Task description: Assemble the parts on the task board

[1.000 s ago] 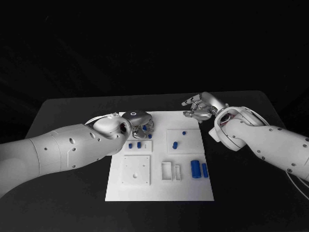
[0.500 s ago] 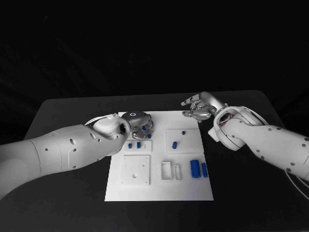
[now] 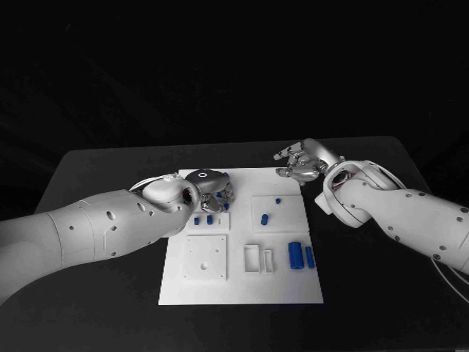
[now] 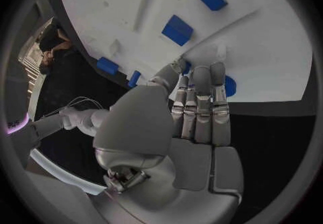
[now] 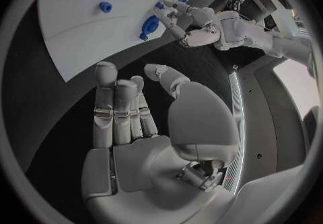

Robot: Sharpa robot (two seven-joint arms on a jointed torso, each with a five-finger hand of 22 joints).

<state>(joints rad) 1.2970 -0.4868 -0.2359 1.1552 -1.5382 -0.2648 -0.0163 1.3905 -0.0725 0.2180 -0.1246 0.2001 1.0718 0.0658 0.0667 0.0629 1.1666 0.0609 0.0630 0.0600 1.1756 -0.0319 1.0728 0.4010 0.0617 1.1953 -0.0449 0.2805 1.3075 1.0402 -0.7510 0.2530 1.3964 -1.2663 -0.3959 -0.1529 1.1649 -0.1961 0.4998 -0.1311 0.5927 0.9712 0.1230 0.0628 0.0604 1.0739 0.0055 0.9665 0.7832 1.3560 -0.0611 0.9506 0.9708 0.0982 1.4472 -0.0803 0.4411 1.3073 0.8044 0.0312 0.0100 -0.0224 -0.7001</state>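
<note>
The white task board (image 3: 243,279) lies in the middle of the black table (image 3: 108,169), and the blue parts sit on it in several places. Two long blue pieces (image 3: 296,254) lie side by side near the board's right edge, just beside a pair of narrow empty slots (image 3: 253,259). In the raised square panel (image 3: 279,209) toward the far right there is one small blue peg (image 3: 280,199) and a longer one (image 3: 264,218) nearer me. A blank square plate (image 3: 206,257) sits at the near left.

The left hand (image 3: 215,189) reaches down over the board's far-left panel, where small blue pieces (image 3: 204,219) stand; from its wrist, the fingers (image 4: 199,105) lie straight and pressed together, tips touching a blue part (image 4: 228,85), though I cannot tell whether they grip it.

The right hand (image 3: 308,161) hangs over the board's far right corner, fingers (image 5: 116,106) loosely spread, holding nothing.
</note>
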